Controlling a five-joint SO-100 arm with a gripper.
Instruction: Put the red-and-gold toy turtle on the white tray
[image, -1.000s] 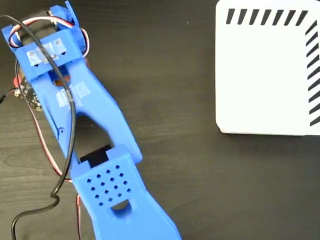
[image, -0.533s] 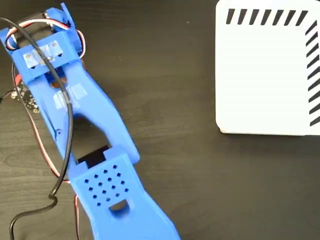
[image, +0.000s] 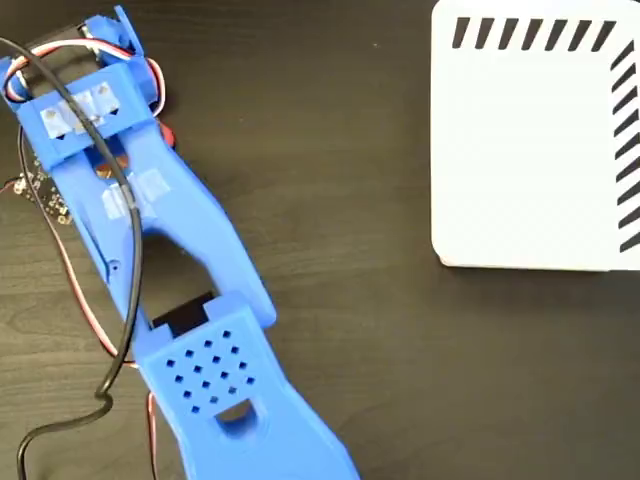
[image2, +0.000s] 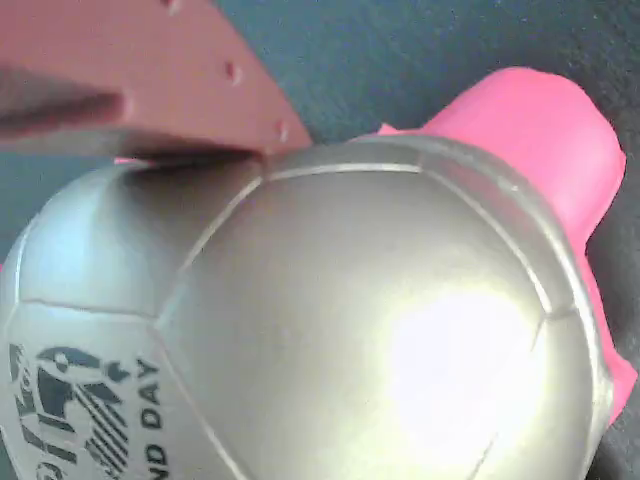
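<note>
The red-and-gold toy turtle (image2: 330, 330) fills the wrist view: a shiny domed shell with a black printed mark at lower left and a pink-red limb at upper right. One gripper finger (image2: 140, 90) lies against the shell's upper left; the other finger is out of sight. In the fixed view my blue arm (image: 170, 250) reaches from the bottom to the upper left and covers the gripper and the turtle, apart from a small red sliver (image: 166, 133) at the arm's edge. The white tray (image: 530, 150) with dark stripes lies at the upper right, far from the arm.
Black and red-white cables (image: 120, 330) trail along the arm's left side on the dark wooden table (image: 400, 350). A small circuit board (image: 45, 195) pokes out at the arm's left.
The arm's head has shifted slightly up and to the left in the fixed view. The tray has not moved.
</note>
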